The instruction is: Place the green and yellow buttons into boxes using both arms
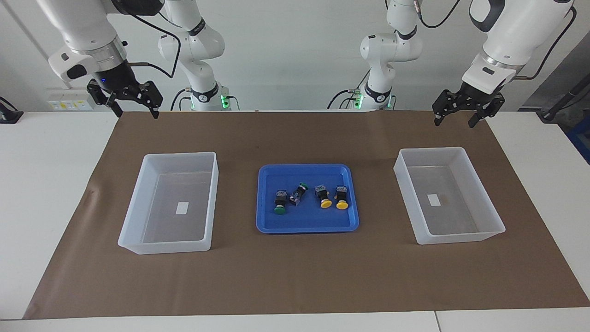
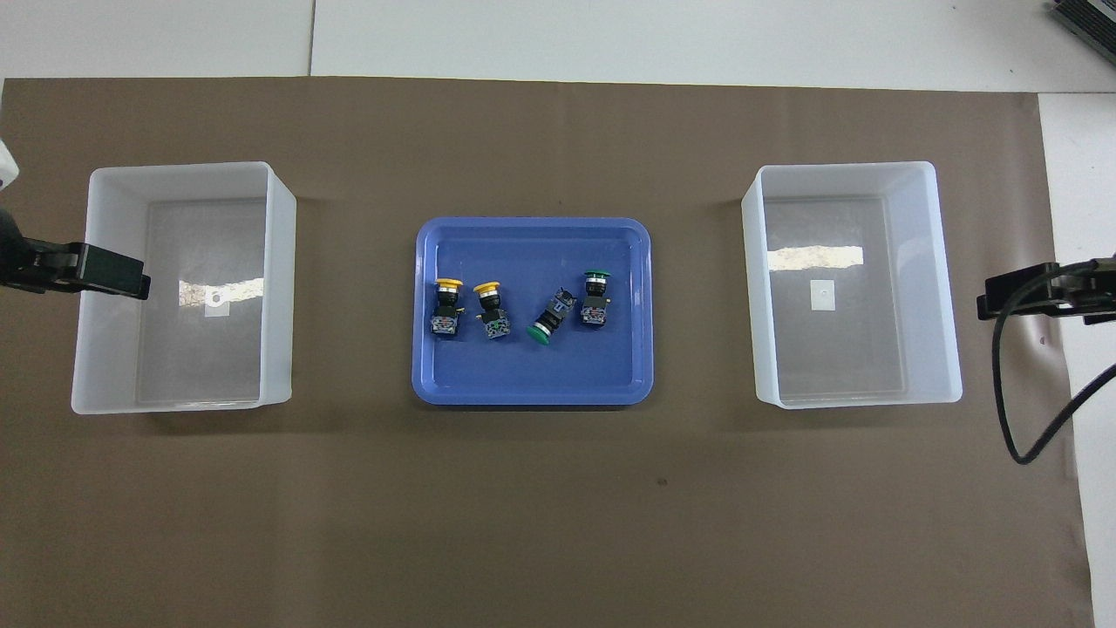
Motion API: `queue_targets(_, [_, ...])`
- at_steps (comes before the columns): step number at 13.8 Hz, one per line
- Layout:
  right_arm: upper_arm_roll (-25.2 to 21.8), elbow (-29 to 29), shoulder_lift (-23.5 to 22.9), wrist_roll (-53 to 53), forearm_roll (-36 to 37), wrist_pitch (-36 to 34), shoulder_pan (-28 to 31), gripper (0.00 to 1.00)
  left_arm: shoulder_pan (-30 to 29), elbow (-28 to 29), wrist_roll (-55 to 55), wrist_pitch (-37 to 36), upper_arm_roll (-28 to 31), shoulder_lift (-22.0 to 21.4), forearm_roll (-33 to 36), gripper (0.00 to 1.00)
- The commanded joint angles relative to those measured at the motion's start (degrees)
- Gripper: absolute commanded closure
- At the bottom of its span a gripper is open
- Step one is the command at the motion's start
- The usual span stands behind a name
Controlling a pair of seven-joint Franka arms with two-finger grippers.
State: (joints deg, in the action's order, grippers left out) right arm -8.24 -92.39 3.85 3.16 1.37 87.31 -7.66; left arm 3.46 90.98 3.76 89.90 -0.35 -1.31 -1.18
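Four buttons lie in a shallow blue tray (image 1: 306,224) at the middle of the table. Two have yellow caps (image 1: 324,196) (image 1: 341,198) and lie toward the left arm's end; two have green caps (image 1: 280,203) (image 1: 298,192) and lie toward the right arm's end. They also show in the overhead view: yellow (image 2: 446,306) (image 2: 491,310), green (image 2: 549,319) (image 2: 595,299). One translucent box (image 1: 431,150) (image 2: 279,288) stands at the left arm's end, the other (image 1: 180,156) (image 2: 751,288) at the right arm's end. Each holds only a white label. My left gripper (image 1: 455,121) (image 2: 113,272) and right gripper (image 1: 137,113) (image 2: 1011,296) hang open and empty, raised at the table's ends.
Brown paper (image 1: 295,276) covers the white table under the tray and boxes. A black cable (image 2: 1016,419) loops down from the right arm over the paper's edge. Both arm bases (image 1: 207,97) (image 1: 378,94) stand at the table's edge nearest the robots.
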Motion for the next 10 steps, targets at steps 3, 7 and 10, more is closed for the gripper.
queue_targets(3, [0.24,-1.13,1.16,-1.14,0.74,-0.12,0.55,0.0,-0.12,0.51,0.02,-0.6,-0.09,-0.71,1.0,0.0])
queue_targets(7, [0.24,-1.3,1.33,-1.14,0.74,-0.47,0.55,0.0,-0.03,0.51,0.02,-0.25,-0.09,-0.71,1.0,0.0])
queue_targets(10, [0.07,-1.21,1.42,-1.14,0.82,-0.65,0.55,0.0,0.06,0.42,0.02,-0.34,-0.09,-0.71,1.0,0.0])
